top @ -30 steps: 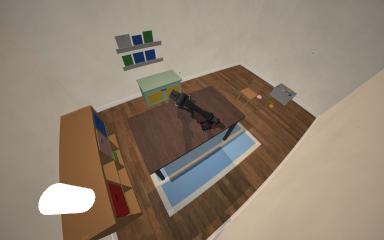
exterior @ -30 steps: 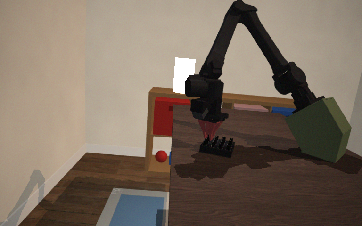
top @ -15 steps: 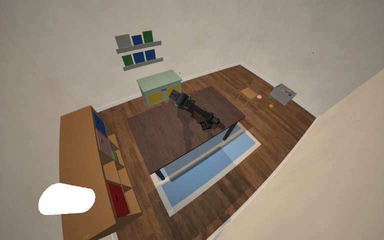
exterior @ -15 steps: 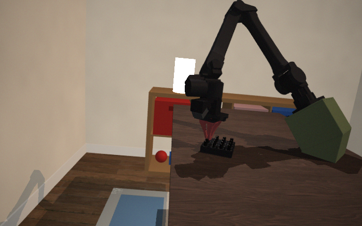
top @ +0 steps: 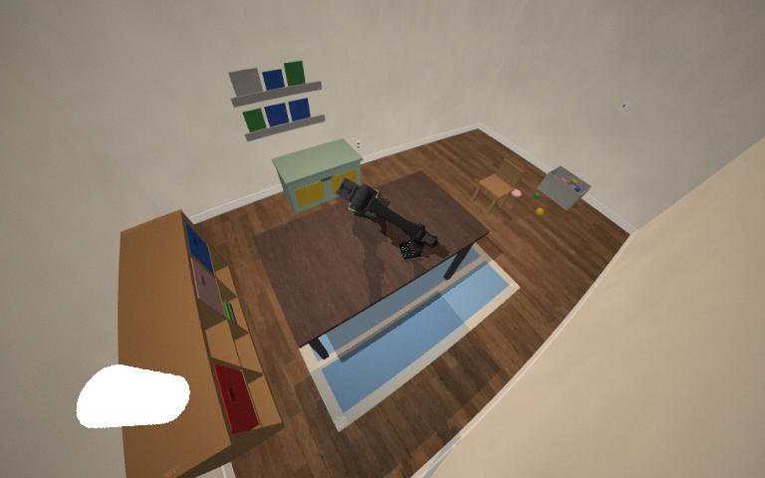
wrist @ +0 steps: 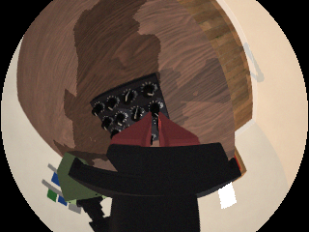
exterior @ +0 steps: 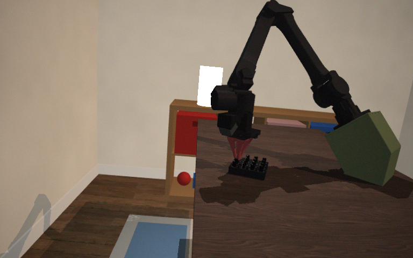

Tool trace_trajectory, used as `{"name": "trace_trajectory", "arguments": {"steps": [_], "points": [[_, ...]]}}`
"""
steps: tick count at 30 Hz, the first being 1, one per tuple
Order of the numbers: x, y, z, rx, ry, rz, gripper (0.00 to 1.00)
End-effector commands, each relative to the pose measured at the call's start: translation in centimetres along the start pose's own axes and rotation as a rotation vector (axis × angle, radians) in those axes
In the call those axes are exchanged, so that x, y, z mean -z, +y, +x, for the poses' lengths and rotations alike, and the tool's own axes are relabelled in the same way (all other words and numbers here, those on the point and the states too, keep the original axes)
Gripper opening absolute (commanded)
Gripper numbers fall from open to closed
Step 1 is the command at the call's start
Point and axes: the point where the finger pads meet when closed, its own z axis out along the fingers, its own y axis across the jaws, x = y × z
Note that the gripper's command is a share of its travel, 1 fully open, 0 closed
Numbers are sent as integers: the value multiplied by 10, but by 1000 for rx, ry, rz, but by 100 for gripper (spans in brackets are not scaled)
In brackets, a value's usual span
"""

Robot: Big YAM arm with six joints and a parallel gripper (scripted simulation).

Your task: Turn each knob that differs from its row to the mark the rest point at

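The gripper's (top: 415,251) (exterior: 237,158) (wrist: 154,116) red fingers are nearly together among the knobs; I can't tell whether one is pinched. Beneath them, the knob box (top: 408,254) (exterior: 247,173) (wrist: 125,89) sits on the dark surface (top: 339,266) (exterior: 314,217) (wrist: 188,43), left of the green block (exterior: 359,147) (wrist: 72,181) in the exterior view.

- The black box (top: 404,255) (exterior: 246,173) (wrist: 126,88) sits on the brown table (top: 316,266) (exterior: 298,223) (wrist: 53,72).
- The claw (top: 415,248) (exterior: 237,159) (wrist: 154,115) points to six o'clock.
- From the box, a red ball (exterior: 183,178) is at nine o'clock.
- A green block (top: 356,208) (exterior: 362,150) (wrist: 74,179) is at three.
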Motion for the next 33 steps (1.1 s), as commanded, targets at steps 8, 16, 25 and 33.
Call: {"name": "trace_trajectory", "arguments": {"steps": [8, 16, 25, 33], "points": [[-3, -18, -9, -28, -10, 9, 8], [-3, -18, -9, -21, -10, 10, 8], [-3, -18, -9, 50, -9, 10, 8], [-3, -17, -9, 234, -9, 10, 8]]}}
